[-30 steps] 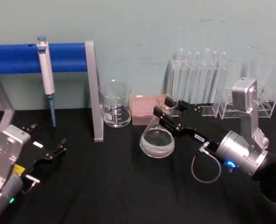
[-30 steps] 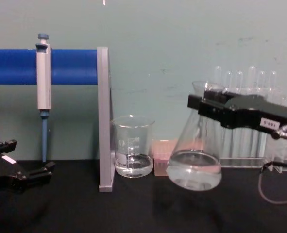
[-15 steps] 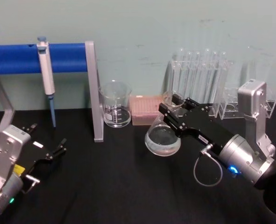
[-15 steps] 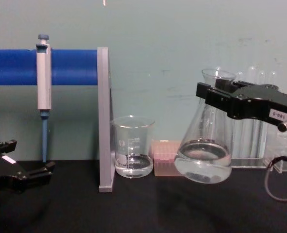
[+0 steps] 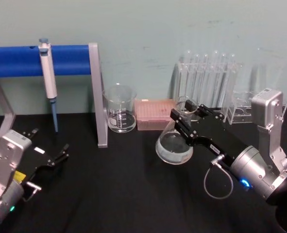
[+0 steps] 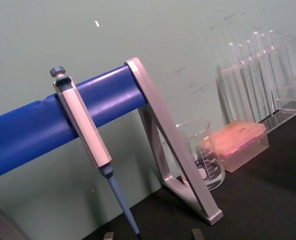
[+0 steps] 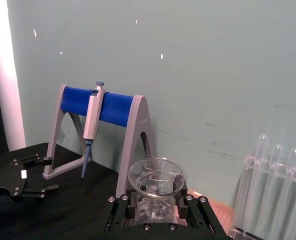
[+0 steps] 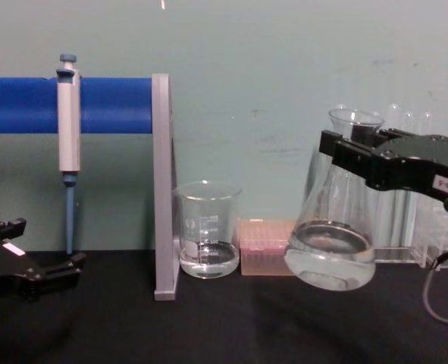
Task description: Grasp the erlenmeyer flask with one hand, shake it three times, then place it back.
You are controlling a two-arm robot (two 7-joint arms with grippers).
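The erlenmeyer flask (image 5: pixel 174 144) hangs tilted just above the black table, a little clear liquid in its wide base (image 8: pixel 330 246). My right gripper (image 5: pixel 186 112), the hand with the numbered white label, is shut on the flask's neck just below the flared rim (image 8: pixel 343 152). From the right wrist view I look down into the flask's open mouth (image 7: pixel 155 181), with black fingers (image 7: pixel 121 209) on both sides of the neck. At the near left my left gripper (image 5: pixel 52 138) rests low and open, holding nothing, as the chest view (image 8: pixel 51 243) also shows.
A glass beaker (image 5: pixel 119 114) and a pink tip box (image 5: pixel 153 114) stand at the back, left of the flask. A rack of test tubes (image 5: pixel 209 82) stands close behind it. A pipette (image 5: pixel 48 73) hangs on the blue-barred stand (image 5: pixel 97 92).
The right gripper has carried the flask to the right and toward me, and its tilt has shifted with the liquid swaying. The left arm has not moved.
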